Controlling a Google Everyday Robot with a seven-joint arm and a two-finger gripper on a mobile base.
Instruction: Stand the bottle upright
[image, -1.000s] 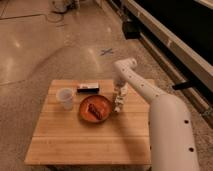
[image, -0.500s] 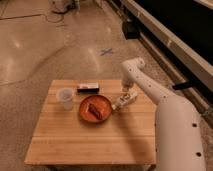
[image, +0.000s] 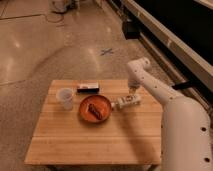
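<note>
The gripper (image: 133, 93), right of the frame's centre, has its 2 fingers closed on nothing, its tip just above the right end of the small whitish-cream plastic bottle (image: 126, 102). The bottle lies on its side on the light wooden table (image: 95, 145), its narrow end seemingly toward the round orange plate (image: 85, 113) just left of it. It looks light, stiff and smooth, so it is likely to roll. A hold across the body near mid-length seems best.

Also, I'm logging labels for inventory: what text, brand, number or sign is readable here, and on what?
Bottle label: unreadable.
Box: unreadable.
Floor: blue X mark, no words.
Gripper, over the bottle's end away from the plate: no text visible.
</note>
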